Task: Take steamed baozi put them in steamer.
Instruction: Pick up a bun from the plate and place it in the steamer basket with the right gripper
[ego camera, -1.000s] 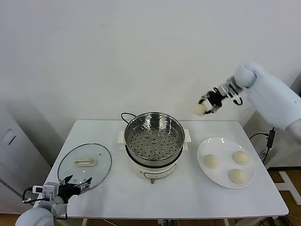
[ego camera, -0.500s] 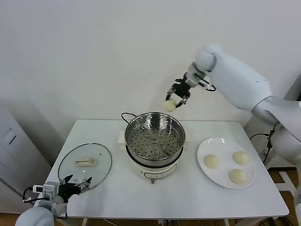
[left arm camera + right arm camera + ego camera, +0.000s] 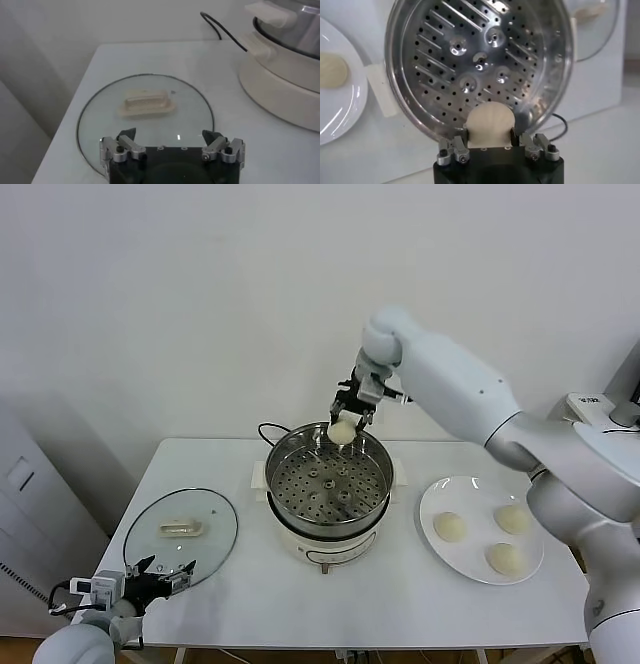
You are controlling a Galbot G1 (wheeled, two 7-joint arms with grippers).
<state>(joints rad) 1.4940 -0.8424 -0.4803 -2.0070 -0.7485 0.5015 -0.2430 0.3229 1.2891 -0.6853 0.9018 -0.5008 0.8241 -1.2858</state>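
Observation:
My right gripper (image 3: 343, 424) is shut on a cream-white baozi (image 3: 342, 432) and holds it just above the far rim of the shiny perforated steamer (image 3: 328, 482), which sits on a white cooker base. In the right wrist view the baozi (image 3: 489, 125) sits between the jaws over the steamer's rim (image 3: 410, 115). Three more baozi (image 3: 449, 526) lie on the white plate (image 3: 434, 497) to the right of the steamer. My left gripper (image 3: 162, 581) is open and parked at the table's front left corner, beside the glass lid (image 3: 145, 102).
The glass lid (image 3: 181, 530) lies flat left of the steamer. A black cord (image 3: 268, 429) loops behind the cooker. The white table's front edge (image 3: 400, 639) runs below the plate. A wall stands close behind the table.
My right gripper has carried the baozi leftward and down, from high at the right of the table to just over the steamer's far rim. The left arm has not moved.

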